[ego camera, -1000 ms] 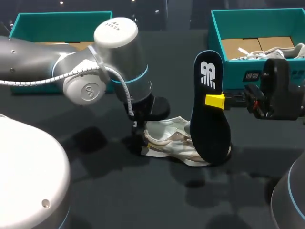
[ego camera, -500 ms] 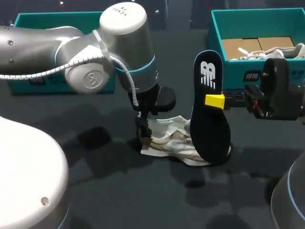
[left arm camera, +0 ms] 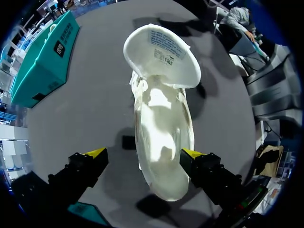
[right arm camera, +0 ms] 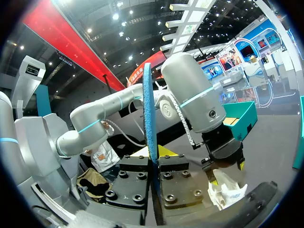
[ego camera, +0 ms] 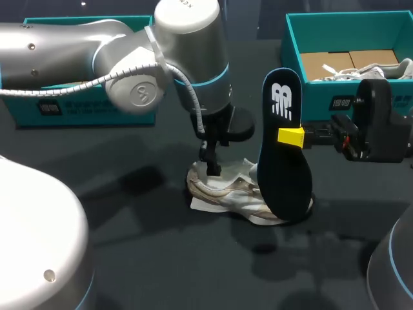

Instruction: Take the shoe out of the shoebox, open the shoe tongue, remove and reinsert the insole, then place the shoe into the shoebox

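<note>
The left jaws, open, have slid right to centre frame and straddle the shoe (left arm camera: 161,137), likely steadying it for the insole (ego camera: 284,187) the right jaws pinch.

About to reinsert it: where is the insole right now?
In the head view the insole stands upright mid-table, clamped in the right gripper, its lower end over the right-arm end of the shoe.

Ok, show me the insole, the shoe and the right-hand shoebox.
insole (ego camera: 284,184), head view, middle of its dark face.
shoe (ego camera: 226,194), head view, side of its upper.
right-hand shoebox (ego camera: 316,100), head view, its front wall.
</note>
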Controlling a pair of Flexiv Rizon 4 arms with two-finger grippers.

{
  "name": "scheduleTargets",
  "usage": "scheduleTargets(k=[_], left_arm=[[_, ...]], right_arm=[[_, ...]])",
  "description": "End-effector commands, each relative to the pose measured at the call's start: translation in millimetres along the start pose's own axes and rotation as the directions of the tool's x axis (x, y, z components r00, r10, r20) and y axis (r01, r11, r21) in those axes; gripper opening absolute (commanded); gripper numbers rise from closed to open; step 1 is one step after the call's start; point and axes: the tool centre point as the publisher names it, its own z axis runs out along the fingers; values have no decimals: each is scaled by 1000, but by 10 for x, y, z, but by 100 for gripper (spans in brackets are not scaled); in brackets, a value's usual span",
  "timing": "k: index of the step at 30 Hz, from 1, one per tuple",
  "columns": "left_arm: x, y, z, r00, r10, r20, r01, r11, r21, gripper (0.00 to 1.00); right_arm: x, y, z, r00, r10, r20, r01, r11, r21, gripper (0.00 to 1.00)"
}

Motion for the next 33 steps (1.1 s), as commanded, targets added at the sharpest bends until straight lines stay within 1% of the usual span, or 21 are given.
scheduleTargets(k=[1, 4, 10, 13, 15, 16, 17, 21, 22, 24, 29, 33], left_arm=[[-149, -166, 244, 1000, 3, -20, -3, 1000, -15, 100], [-176, -205, 334, 1000, -4, -27, 4, 1000, -18, 97], [-137, -274, 473, 999, 1, -39, -2, 1000, -19, 87], [-115, -288, 536, 999, 2, -50, -3, 1000, -23, 75], [-105, -290, 561, 998, 3, -55, -4, 1000, -24, 65], [-102, -290, 567, 998, 3, -59, -4, 1000, -23, 54], [-92, -290, 570, 998, 3, -61, -4, 1000, -23, 49], [-55, -284, 576, 996, 20, -88, -21, 1000, -6, 39], [-49, -283, 581, 995, 24, -96, -24, 1000, -4, 30], [-34, -278, 593, 995, 28, -100, -29, 1000, -6, 0], [-12, -272, 604, 993, 40, -111, -42, 999, -20, 0], [4, -273, 547, 989, 72, -133, -75, 997, -18, 0]], right_arm=[[4, -10, 11, 1000, 0, 2, 0, 1000, -1, 0], [4, -10, 11, 1000, 0, 2, 0, 1000, -1, 0], [4, -10, 11, 1000, 0, 2, 0, 1000, -1, 0], [4, -10, 11, 1000, 0, 2, 0, 1000, -1, 0], [4, -10, 11, 1000, 0, 2, 0, 1000, -1, 0], [4, -10, 11, 1000, 0, 2, 0, 1000, -1, 0], [4, -10, 11, 1000, 0, 2, 0, 1000, -1, 0], [4, -10, 11, 1000, 0, 2, 0, 1000, -1, 0], [4, -10, 11, 1000, 0, 2, 0, 1000, -1, 0], [4, -10, 11, 1000, 0, 2, 0, 1000, -1, 0], [4, -10, 11, 1000, 0, 2, 0, 1000, -1, 0], [4, -10, 11, 1000, 0, 2, 0, 1000, -1, 0]])
